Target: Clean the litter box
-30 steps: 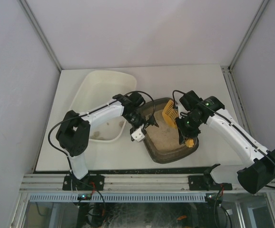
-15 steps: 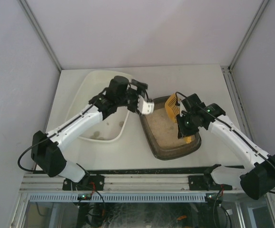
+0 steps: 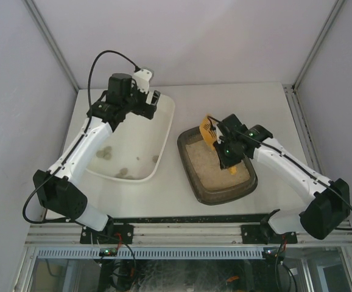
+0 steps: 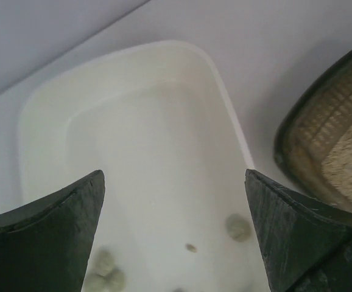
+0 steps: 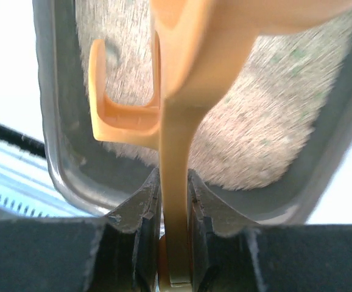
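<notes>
The litter box (image 3: 222, 200) is a dark brown-grey plastic tray, a rounded rectangle with a thick, smooth rim, holding a flat bed of pale, grainy, sand-like litter (image 3: 215, 167). It sits on the right half of the white surface (image 3: 273, 118), just beside the larger white tub (image 3: 165, 129) with a narrow gap between them. Its long axis runs from far to near, with the near end swung a little to the right. In the left wrist view its ribbed inner wall (image 4: 322, 115) shows at the right edge. The right gripper (image 3: 226, 153) hangs over the litter, its jaws pinched tight on the thin flat handle of an orange plastic scoop (image 5: 176, 182), which has a hook-shaped tab at its side. The scoop's slotted head (image 3: 207, 129) tilts up over the far rim of the box. The left gripper (image 4: 173, 176) is spread wide and holds nothing, raised above the far end of the smooth, glossy tub, where several small, round greyish clumps (image 4: 238, 227) lie on the bottom.
</notes>
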